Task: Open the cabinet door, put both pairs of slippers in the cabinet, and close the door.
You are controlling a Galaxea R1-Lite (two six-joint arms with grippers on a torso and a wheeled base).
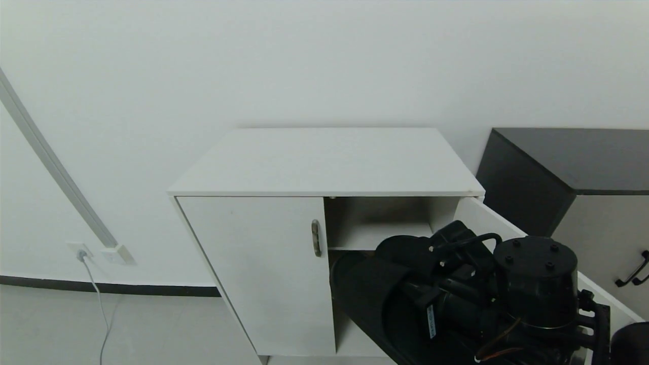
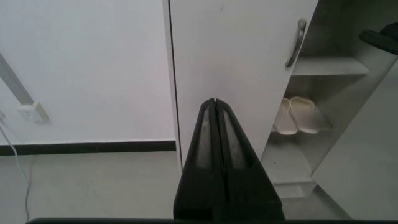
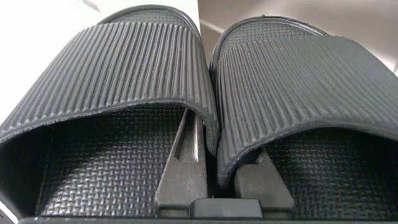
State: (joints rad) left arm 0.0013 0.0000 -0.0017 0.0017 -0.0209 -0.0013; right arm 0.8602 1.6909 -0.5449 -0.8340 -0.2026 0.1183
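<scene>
Head view | white cabinet at wall | right hand clamps black slippers | left hand closed

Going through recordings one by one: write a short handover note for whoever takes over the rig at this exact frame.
Left gripper: fingers shut, empty, facing the closed left door.
Right gripper: shut on the black slippers, held at the open side of the cabinet.
Done: right door is open; white slippers sit on a shelf inside.
Left: set the black slippers inside, let go, close the right door.
</scene>
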